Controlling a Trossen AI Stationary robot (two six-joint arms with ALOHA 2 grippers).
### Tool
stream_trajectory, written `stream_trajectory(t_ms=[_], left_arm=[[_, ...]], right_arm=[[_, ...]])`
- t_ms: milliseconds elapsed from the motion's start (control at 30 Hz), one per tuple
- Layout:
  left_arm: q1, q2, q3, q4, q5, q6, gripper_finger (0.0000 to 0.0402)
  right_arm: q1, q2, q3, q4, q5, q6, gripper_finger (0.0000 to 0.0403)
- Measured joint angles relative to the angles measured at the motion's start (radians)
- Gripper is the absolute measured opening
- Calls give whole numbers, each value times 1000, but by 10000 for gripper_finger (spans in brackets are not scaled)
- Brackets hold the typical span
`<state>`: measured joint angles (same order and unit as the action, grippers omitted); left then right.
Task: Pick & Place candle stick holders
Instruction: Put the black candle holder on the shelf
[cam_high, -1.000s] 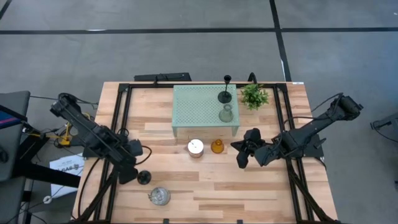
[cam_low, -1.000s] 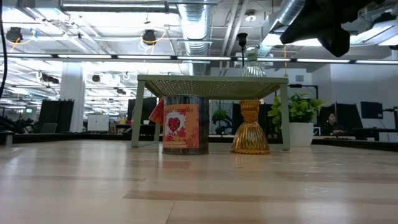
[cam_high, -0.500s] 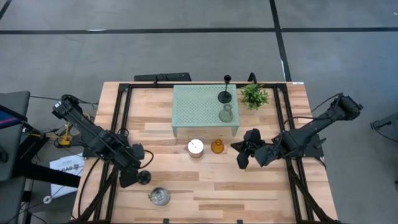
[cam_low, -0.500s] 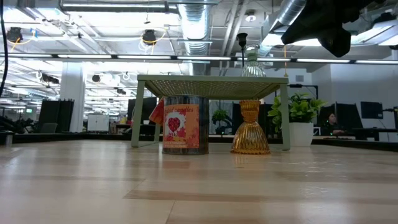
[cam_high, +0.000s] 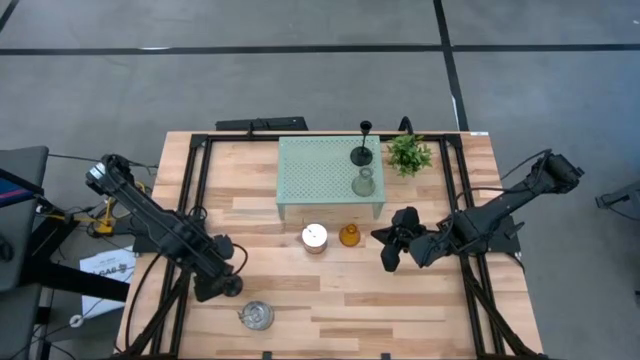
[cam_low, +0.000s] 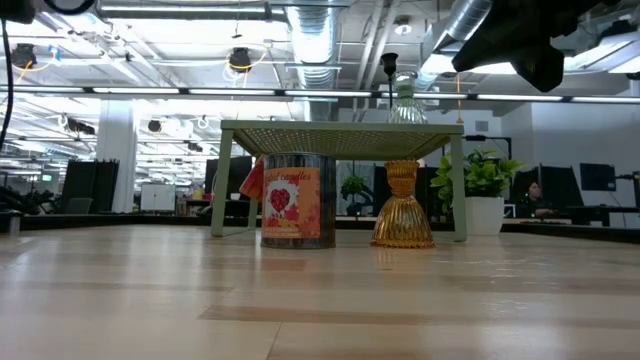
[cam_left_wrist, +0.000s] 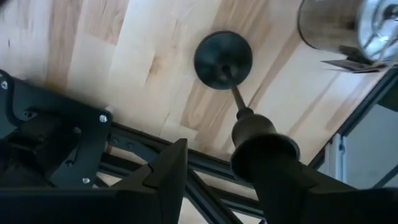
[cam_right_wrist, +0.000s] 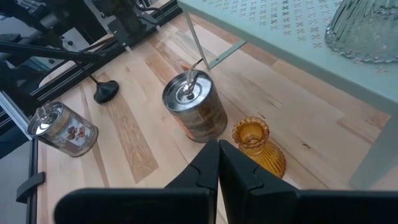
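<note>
A slim black stemmed holder (cam_left_wrist: 222, 51) stands upright on its round base on the table at the near left (cam_high: 232, 287). My left gripper (cam_high: 215, 287) is over it, open. One silvery cup (cam_high: 256, 316) stands just nearer. A second silvery cup (cam_high: 315, 237) and the amber glass holder (cam_high: 349, 236) stand before the green stand (cam_high: 310, 175). That stand carries another black holder (cam_high: 362, 150) and the clear glass one (cam_high: 364, 183). My right gripper (cam_high: 390, 250) hovers shut right of the amber holder. My left gripper comes from above, pointing down along the black holder. The holder's top cup (cam_left_wrist: 264, 142) shows right in front of one finger (cam_left_wrist: 292, 193); I cannot tell whether they touch. The other finger (cam_left_wrist: 166, 171) stands apart from it. The holder rests on its own base.
A small green potted plant (cam_high: 408, 153) stands at the back right beside the stand. Black frame rails (cam_high: 195, 190) run along the table's left and right sides. Bare wood lies along the near middle and right (cam_high: 380, 310).
My left gripper has shifted a little toward the table's right and near edge, closer over the black holder. That holder stands in the same spot. The right arm has kept still.
</note>
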<state>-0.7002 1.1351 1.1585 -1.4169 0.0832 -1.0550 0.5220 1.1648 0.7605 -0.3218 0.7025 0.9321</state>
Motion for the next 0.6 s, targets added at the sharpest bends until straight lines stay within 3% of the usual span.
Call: stream_trajectory(t_ms=[300,600], left_arm=[[0,-8,-9,35,11,3,142],[0,-19,-9,52,46,2,15]], right_arm=[[0,0,0,-14,0,0,1],[0,0,0,-16,0,0,1]])
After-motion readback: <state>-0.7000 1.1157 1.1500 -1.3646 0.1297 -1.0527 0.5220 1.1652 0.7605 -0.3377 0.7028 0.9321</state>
